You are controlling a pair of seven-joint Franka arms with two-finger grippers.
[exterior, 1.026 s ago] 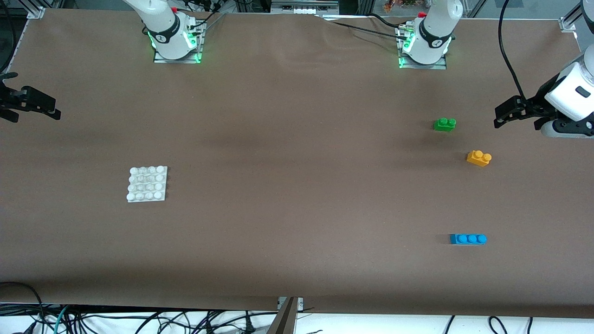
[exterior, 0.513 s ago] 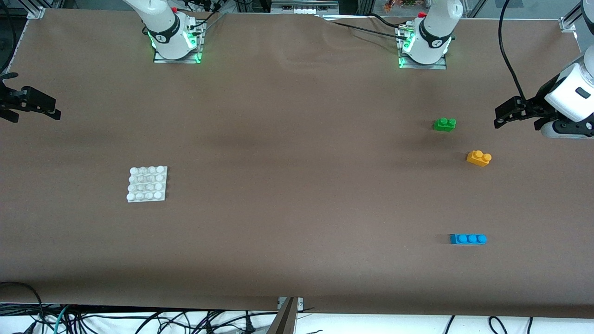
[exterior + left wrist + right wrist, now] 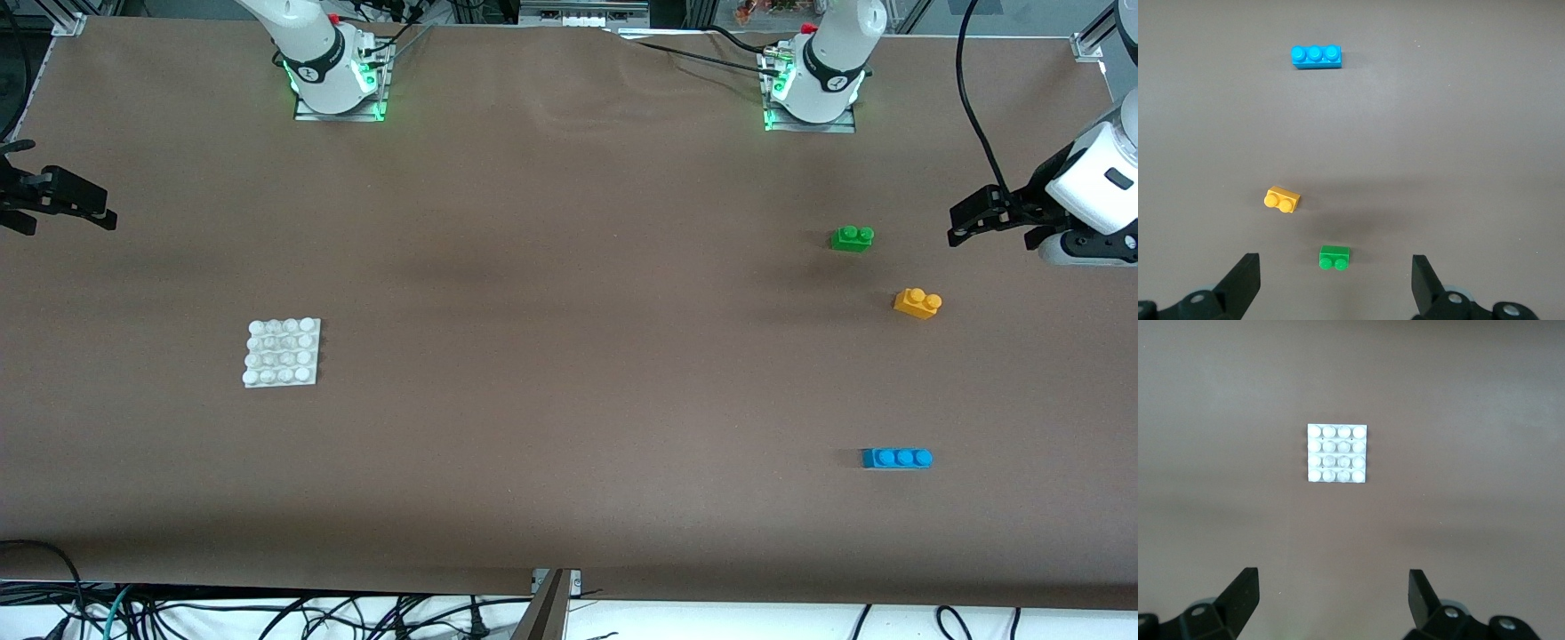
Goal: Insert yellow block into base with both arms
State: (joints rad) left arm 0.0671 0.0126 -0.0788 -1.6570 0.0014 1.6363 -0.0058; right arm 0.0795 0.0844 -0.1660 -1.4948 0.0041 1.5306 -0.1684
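Note:
The yellow block lies on the brown table toward the left arm's end; it also shows in the left wrist view. The white studded base lies flat toward the right arm's end and shows in the right wrist view. My left gripper hangs open and empty above the table's end, apart from the block; its jaws show wide apart in its wrist view. My right gripper is open and empty above the other end of the table, with its jaws spread in its wrist view.
A green two-stud brick lies farther from the front camera than the yellow block, and shows in the left wrist view. A blue three-stud brick lies nearer the front camera. The arm bases stand along the table's back edge.

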